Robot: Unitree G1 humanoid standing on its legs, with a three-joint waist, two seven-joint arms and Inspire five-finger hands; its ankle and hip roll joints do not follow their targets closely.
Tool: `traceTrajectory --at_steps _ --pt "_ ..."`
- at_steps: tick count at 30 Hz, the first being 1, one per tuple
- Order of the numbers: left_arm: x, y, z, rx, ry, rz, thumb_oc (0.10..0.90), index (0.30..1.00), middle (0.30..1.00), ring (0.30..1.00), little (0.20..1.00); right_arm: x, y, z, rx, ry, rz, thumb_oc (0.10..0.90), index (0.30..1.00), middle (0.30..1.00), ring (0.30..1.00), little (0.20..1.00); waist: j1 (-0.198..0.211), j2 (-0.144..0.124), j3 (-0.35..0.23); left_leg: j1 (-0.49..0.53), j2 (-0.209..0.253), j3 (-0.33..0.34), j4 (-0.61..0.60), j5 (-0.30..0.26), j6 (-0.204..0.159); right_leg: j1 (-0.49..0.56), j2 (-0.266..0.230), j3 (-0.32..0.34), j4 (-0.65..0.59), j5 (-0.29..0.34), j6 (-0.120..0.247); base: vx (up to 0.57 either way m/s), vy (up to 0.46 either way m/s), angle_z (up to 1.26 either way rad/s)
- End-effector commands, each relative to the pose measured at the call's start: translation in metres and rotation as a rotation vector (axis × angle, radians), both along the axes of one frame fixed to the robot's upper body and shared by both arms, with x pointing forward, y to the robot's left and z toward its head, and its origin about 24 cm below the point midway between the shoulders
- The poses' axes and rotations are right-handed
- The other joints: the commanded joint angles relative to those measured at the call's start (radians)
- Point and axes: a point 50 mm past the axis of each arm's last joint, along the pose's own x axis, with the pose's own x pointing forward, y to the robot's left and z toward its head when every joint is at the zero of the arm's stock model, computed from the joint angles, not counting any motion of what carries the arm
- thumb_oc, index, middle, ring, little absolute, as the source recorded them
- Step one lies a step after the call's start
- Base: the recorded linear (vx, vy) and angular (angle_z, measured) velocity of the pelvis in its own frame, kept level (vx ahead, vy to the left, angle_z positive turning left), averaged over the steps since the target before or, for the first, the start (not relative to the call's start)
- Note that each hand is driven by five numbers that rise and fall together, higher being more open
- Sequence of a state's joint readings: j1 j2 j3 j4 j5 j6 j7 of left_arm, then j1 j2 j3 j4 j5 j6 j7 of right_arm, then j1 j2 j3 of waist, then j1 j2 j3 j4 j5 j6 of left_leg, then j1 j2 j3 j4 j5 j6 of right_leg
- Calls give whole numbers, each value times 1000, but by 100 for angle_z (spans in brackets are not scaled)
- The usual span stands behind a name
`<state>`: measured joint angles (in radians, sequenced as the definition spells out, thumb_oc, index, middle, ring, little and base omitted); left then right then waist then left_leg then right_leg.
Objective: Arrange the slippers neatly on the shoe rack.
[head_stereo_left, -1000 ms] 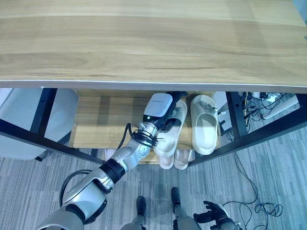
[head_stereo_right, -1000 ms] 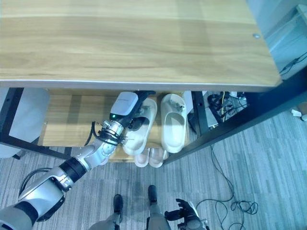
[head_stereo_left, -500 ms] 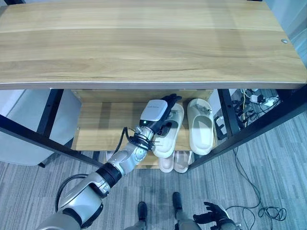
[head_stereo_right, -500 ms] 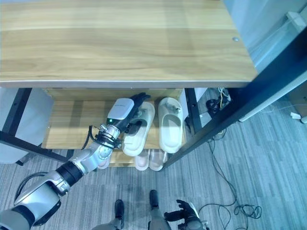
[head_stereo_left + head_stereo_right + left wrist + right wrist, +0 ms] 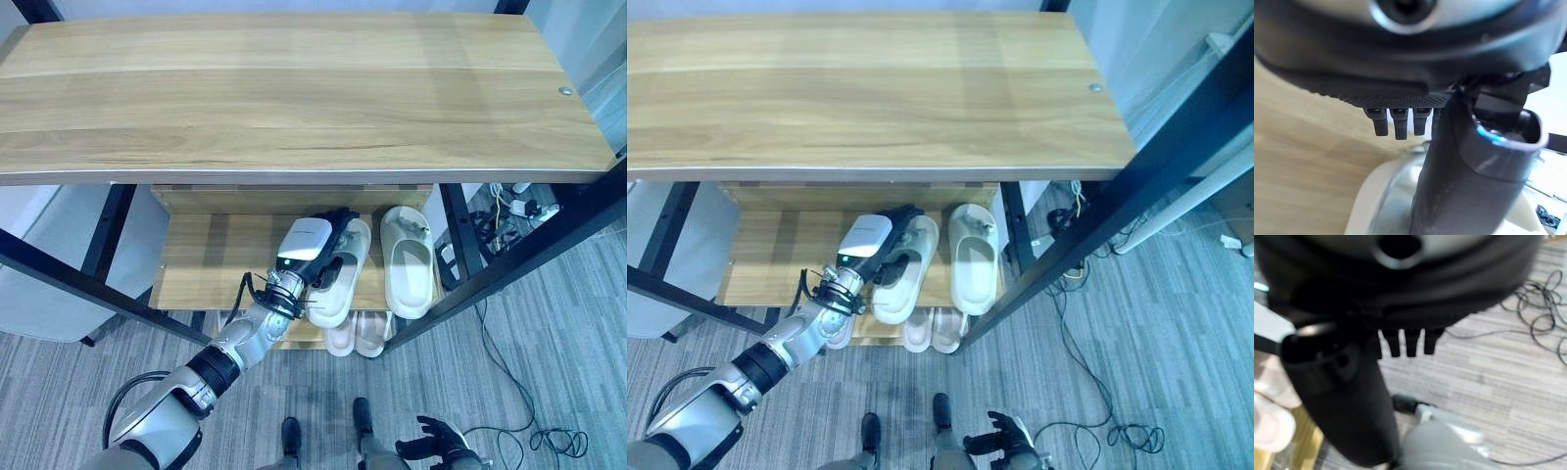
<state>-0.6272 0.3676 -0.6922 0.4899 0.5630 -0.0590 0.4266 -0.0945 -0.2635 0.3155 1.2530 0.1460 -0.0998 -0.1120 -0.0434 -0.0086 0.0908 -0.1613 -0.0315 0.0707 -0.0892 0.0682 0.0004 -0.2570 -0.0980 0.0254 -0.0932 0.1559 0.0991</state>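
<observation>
Two cream slippers lie on the wooden shelf (image 5: 201, 259) under the tabletop. The left slipper (image 5: 336, 291) is tilted, with its heel past the shelf's front edge. My left hand (image 5: 331, 238) rests on it, fingers over its strap and thumb (image 5: 1476, 181) down in its opening. The right slipper (image 5: 407, 262) lies straight beside it, a small gap between them. A pinkish pair (image 5: 355, 335) sits on a lower level under the left slipper's heel. My right hand (image 5: 433, 449) hangs low near the floor with relaxed fingers, holding nothing.
The wide wooden tabletop (image 5: 294, 98) overhangs the shelf but leaves its back board in view. Black frame bars (image 5: 88, 284) run at both sides of the shelf. Loose cables (image 5: 509, 201) lie at the right on the grey carpet (image 5: 549, 343).
The view has drawn back and shifted. My left hand has stayed on the left slipper, whose heel still sticks out about as far, no closer to level with the right slipper.
</observation>
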Motion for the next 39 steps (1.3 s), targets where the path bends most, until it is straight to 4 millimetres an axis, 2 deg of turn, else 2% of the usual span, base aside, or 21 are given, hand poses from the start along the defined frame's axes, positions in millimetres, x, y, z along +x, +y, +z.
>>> traceTrajectory --at_steps 1,11,20,23,25,28,32,35,39 --pt "11 0 51 -91 -226 19 800 900 900 900 900 -26 -15 -5 -19 71 -46 800 900 900 900 900 8 18 -10 -38 1 -52 2 -49 -34 24 -14 -62 6 -60 76 0 0 0" --pt "5 16 73 -160 -283 17 800 900 900 900 900 -36 -7 -9 5 103 -54 800 900 900 900 900 18 19 -33 -24 3 -55 2 -52 -36 43 -13 -72 6 -66 75 4 -1 4" --pt "-3 28 56 -196 -182 19 800 900 900 900 900 -42 -3 -12 25 125 -63 800 900 900 900 900 28 15 -47 -5 5 -61 2 -54 -38 67 -14 -83 6 -72 74 3 0 2" --pt "-8 38 49 -190 -149 28 800 900 900 900 900 -44 -1 -12 35 130 -65 800 900 900 900 900 36 12 -55 9 4 -64 2 -57 -38 82 -14 -89 6 -76 75 22 3 6" --pt "-13 57 45 -221 -116 65 800 900 900 900 900 -49 -2 -13 42 143 -84 800 900 900 900 900 46 11 -63 20 4 -67 2 -60 -39 93 -15 -97 6 -78 75 15 5 8" --pt "-20 82 50 -330 -118 128 800 900 900 900 900 -54 -1 -14 57 150 -111 800 900 900 900 900 57 9 -73 31 4 -69 2 -61 -40 106 -15 -103 6 -81 74 0 0 0" --pt "-31 104 48 -392 -103 178 800 900 900 900 900 -57 4 -16 73 165 -111 800 900 900 900 900 69 8 -87 47 4 -76 2 -63 -41 125 -14 -114 6 -86 71 22 -6 6" --pt "-35 108 42 -403 -67 182 800 900 900 900 900 -58 7 -17 83 172 -103 800 900 900 900 900 73 6 -93 56 5 -78 2 -64 -42 136 -15 -120 6 -89 70 23 -11 6" --pt "-49 103 22 -564 64 141 800 900 900 900 900 -61 10 -18 92 187 -89 800 900 900 900 900 82 4 -100 69 7 -83 2 -63 -44 150 -15 -132 6 -93 66 25 -14 7"
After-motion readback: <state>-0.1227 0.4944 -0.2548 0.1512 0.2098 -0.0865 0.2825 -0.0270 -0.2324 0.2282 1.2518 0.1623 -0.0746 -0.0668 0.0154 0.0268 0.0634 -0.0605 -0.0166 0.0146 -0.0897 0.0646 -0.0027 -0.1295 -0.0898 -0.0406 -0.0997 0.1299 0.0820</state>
